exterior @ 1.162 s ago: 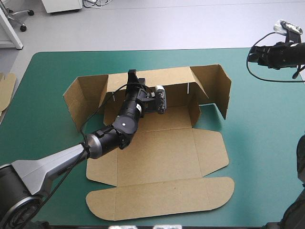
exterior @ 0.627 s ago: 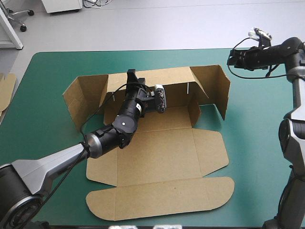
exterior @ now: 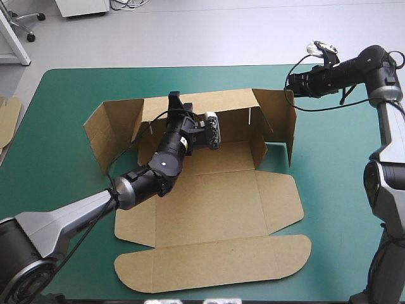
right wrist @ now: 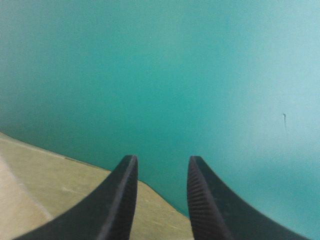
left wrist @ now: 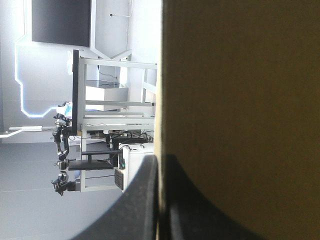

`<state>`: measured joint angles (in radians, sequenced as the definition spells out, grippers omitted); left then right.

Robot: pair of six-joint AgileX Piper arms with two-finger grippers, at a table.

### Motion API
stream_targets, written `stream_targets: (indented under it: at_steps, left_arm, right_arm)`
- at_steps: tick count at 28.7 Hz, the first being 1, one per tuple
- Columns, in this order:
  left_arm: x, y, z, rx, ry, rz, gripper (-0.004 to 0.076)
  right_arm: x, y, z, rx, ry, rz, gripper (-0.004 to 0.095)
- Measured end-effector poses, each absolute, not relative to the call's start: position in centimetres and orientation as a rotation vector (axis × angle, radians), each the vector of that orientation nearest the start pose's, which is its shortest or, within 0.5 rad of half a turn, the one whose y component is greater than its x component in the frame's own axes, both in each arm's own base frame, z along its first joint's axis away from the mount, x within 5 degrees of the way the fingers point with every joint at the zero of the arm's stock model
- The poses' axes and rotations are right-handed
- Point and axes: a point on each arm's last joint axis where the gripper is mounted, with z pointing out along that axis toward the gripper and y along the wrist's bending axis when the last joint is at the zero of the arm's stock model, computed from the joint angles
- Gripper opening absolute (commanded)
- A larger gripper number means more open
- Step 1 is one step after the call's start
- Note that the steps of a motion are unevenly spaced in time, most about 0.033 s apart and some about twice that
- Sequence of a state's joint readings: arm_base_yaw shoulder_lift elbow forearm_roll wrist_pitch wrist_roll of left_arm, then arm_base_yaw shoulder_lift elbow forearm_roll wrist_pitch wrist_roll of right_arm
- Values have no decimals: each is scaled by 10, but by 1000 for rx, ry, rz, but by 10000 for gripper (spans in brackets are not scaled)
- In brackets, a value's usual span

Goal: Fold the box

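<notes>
One teal-green table cover (exterior: 63, 95) carries everything. The brown box (exterior: 215, 209) lies at its middle, with base and lid flat toward the near edge, the back wall (exterior: 215, 101) raised along the far side and a flap standing at each end. The right-hand flap (exterior: 281, 120) angles out from the wall and is not tucked.

We see the left gripper (exterior: 175, 100) clamped over the back wall's top edge, its black fingers (left wrist: 140, 200) all but closed with the board pinched between them. The right gripper (exterior: 292, 83) hovers at the upper corner of the right-hand flap, on its outer side. Its jaws stand a little apart with nothing between them, the board's edge just beside one finger. We cannot tell whether it touches the flap.

We judge the risk to lie at that corner. A push landing too high could bend the flap off its crease or slip past it. Too hard a push could drag the whole sheet across the cover, or twist the wall in the left grip until it drops.
</notes>
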<state>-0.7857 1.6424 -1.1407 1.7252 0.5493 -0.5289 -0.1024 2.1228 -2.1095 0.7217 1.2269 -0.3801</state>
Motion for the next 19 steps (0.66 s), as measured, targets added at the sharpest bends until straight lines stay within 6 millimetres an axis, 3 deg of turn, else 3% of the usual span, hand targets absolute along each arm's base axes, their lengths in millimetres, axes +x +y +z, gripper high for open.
stream_targets:
  at_steps: [3, 8, 15, 19]
  left_arm:
    - [296, -229, 297, 1389, 1332, 807, -14]
    - [296, -229, 297, 1389, 1332, 807, -14]
    - [296, -229, 297, 1387, 1333, 805, -14]
    - [296, -229, 297, 1386, 1334, 805, -14]
  right_arm:
    - [459, 11, 328, -231, 2449, 814, 309]
    - [447, 16, 311, -259, 2491, 876, 309]
    - [423, 21, 315, -306, 2478, 914, 309]
    - [406, 23, 305, -329, 2467, 908, 309]
